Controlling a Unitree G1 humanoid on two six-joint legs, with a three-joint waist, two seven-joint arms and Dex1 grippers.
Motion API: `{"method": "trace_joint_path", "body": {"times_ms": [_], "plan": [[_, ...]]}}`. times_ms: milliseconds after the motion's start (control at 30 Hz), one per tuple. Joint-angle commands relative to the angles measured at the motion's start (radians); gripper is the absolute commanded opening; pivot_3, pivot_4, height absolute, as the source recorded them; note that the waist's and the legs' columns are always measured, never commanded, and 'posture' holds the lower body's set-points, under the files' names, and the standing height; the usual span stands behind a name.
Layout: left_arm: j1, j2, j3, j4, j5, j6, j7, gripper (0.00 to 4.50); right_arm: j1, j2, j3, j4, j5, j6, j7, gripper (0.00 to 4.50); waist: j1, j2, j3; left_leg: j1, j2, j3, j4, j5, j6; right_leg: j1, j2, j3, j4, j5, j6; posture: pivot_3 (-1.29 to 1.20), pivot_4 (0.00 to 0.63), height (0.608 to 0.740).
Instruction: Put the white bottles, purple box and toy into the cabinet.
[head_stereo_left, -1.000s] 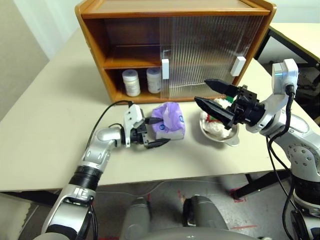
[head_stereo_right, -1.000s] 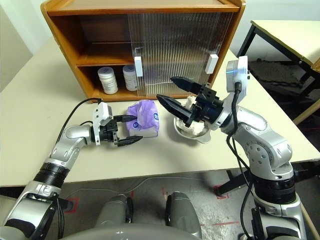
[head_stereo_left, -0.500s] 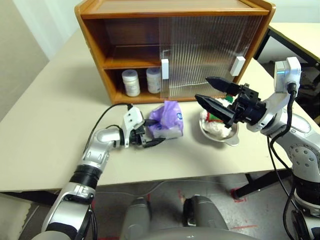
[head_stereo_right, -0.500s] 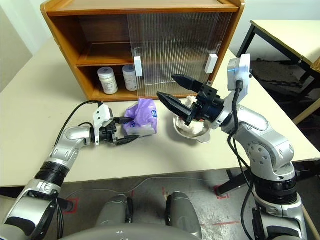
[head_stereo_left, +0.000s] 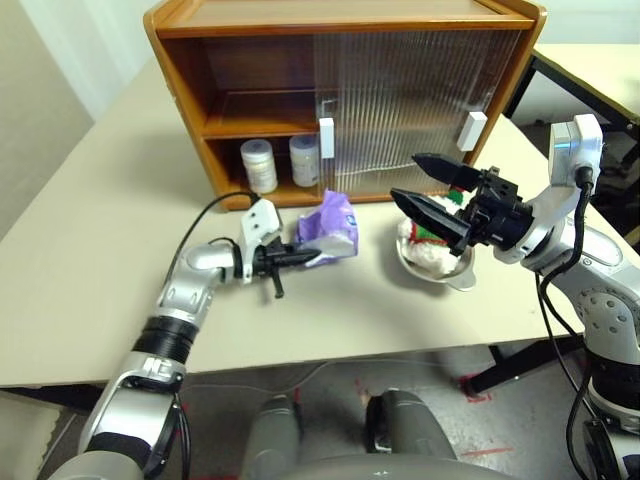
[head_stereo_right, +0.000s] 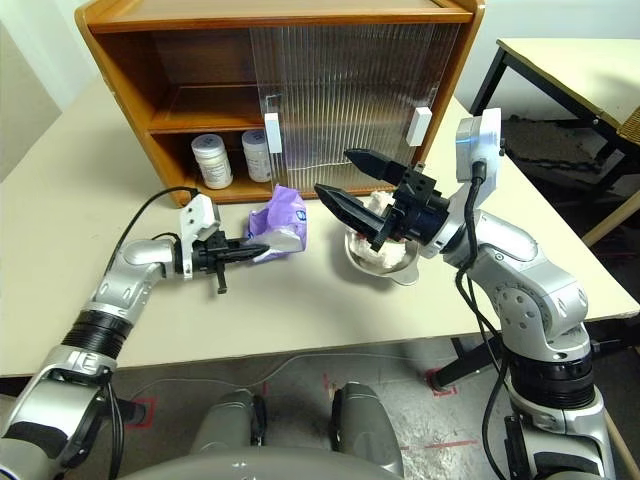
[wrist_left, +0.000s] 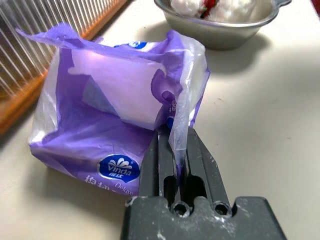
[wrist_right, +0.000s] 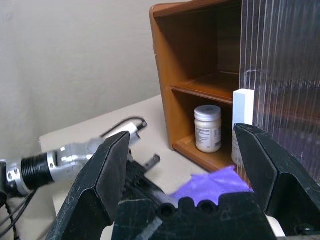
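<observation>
Left eye view: the large orange-brown wooden cabinet (head_stereo_left: 340, 95) stands at the back of the beige table (head_stereo_left: 90, 260), its left bay uncovered and its two ribbed translucent sliding doors across the rest. Two squat white plastic bottles (head_stereo_left: 259, 165) with white lids stand side by side on the cabinet's bottom shelf, in the uncovered bay. The soft lilac-purple tissue box (head_stereo_left: 328, 227) sits on the table just in front of the cabinet's lower edge, tilted. The left gripper (head_stereo_left: 305, 257) has its black fingers pressed together on the pack's wrapper at its near corner. A shiny steel bowl (head_stereo_left: 437, 262) rests in front of the cabinet's right door; the fluffy white plush toy (head_stereo_left: 430, 245) with red-and-green trim lies in it. The right gripper (head_stereo_left: 425, 190) hangs above the bowl, fingers spread wide and holding nothing.

Left wrist view: the fingers (wrist_left: 152, 165) are clamped on a fold of loose purple film. The pack lies beside the cabinet's base, the bowl beyond it.

Right wrist view: the spread fingers (wrist_right: 107, 170) frame the cabinet's uncovered bay, one bottle on its bottom shelf, the purple pack below it.
</observation>
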Motion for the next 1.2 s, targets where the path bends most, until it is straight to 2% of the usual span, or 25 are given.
{"method": "trace_joint_path", "body": {"times_ms": [33, 167, 367, 500, 633, 967, 1200], "plan": [[-0.063, 0.062, 0.042, -0.101, -0.068, 0.081, -0.076, 0.06, -0.015, 0.009, 0.014, 0.028, -0.017, -0.029, 0.021, 4.5, 0.0, 0.0, 0.0, 0.0, 0.0, 0.0, 0.0, 0.0, 0.0, 0.0, 0.0, 0.0, 0.0, 0.0, 0.0, -0.09, 0.0, 0.74], [-0.121, 0.155, 0.062, -0.201, -0.148, 0.201, -0.181, 0.06, -0.039, 0.023, 0.028, 0.064, -0.032, -0.045, 0.046, 4.5, 0.0, 0.001, 0.001, 0.0, 0.0, 0.0, -0.001, 0.0, 0.0, -0.001, 0.0, 0.0, 0.0, 0.0, 0.001, -0.06, 0.0, 0.74], [-0.302, 0.28, 0.106, -0.286, -0.233, 0.349, -0.269, 0.06, -0.059, 0.045, 0.045, 0.106, -0.054, -0.071, 0.079, 4.5, 0.015, 0.002, 0.002, -0.001, 0.0, 0.0, -0.002, 0.0, 0.0, -0.001, 0.001, 0.0, 0.0, -0.001, 0.002, -0.02, 0.0, 0.74], [-0.366, 0.345, 0.106, -0.266, -0.243, 0.403, -0.318, 0.06, -0.058, 0.052, 0.049, 0.115, -0.062, -0.082, 0.091, 4.5, 0.016, 0.004, 0.003, 0.0, 0.0, 0.0, -0.002, 0.0, 0.0, -0.001, 0.001, 0.001, 0.0, -0.001, 0.004, -0.01, 0.0, 0.74], [-0.457, 0.352, 0.126, -0.143, -0.259, 0.495, -0.318, 0.06, -0.059, 0.064, 0.053, 0.12, -0.071, -0.092, 0.093, 4.5, 0.018, 0.005, 0.005, 0.0, 0.0, -0.002, -0.002, 0.0, 0.0, -0.001, 0.002, 0.0, 0.001, -0.001, 0.005, -0.02, 0.0, 0.74], [-0.587, 0.309, 0.081, 0.158, -0.122, 0.334, -0.339, 0.06, -0.026, 0.06, 0.033, 0.085, -0.07, -0.089, 0.087, 4.5, 0.015, 0.005, 0.005, -0.001, 0.0, -0.002, -0.002, 0.001, 0.001, -0.001, 0.002, 0.0, 0.001, -0.001, 0.005, -0.05, 0.0, 0.74], [-0.641, 0.264, 0.071, 0.345, -0.002, 0.144, -0.27, 0.06, -0.006, 0.056, 0.023, 0.059, -0.063, -0.085, 0.075, 4.5, 0.013, 0.005, 0.005, -0.001, 0.0, -0.002, -0.001, 0.001, 0.001, -0.001, 0.002, 0.001, 0.001, -0.001, 0.005, -0.07, 0.0, 0.74]]}}
